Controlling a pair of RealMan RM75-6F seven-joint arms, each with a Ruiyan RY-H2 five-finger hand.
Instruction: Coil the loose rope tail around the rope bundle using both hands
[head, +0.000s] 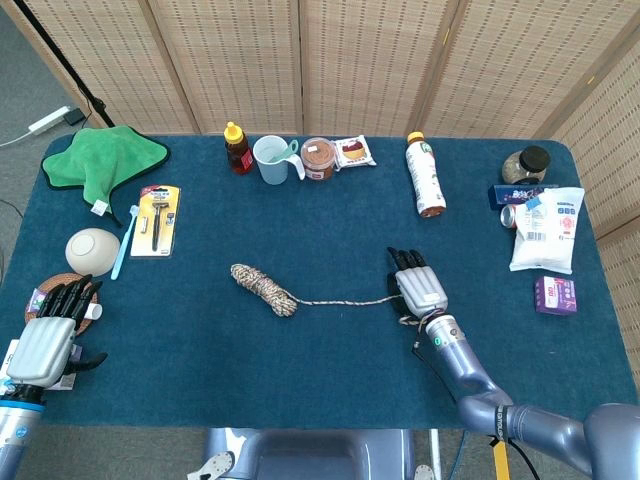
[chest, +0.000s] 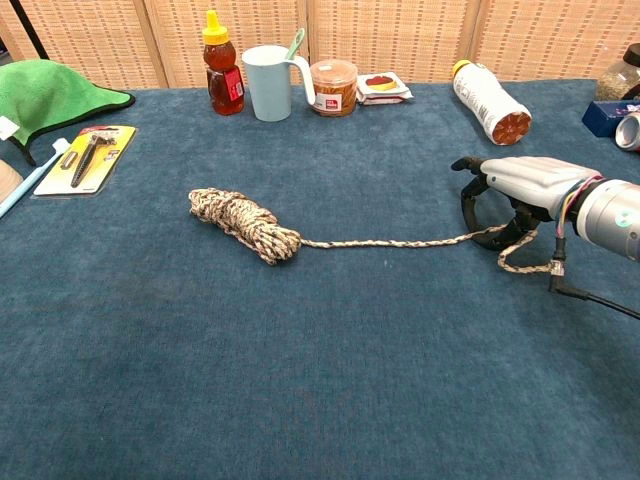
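Reaching centre-right, your right hand (chest: 520, 190) arched its fingers (chest: 468, 205) over the rope tail (chest: 400, 241), grip uncertain; next, carry it toward the rope bundle (chest: 243, 223).

A staged test room, not a real home — a table (head: 300, 350) with blue cloth stands before woven folding screens (head: 300, 60), and random household goods like a honey bottle (head: 237, 147) and razor pack (head: 157, 219) lie around.

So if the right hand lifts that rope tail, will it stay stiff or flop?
Probably flops: the tail lies limp and wavy, curling by the right hand. The bundle looks light and may drag.
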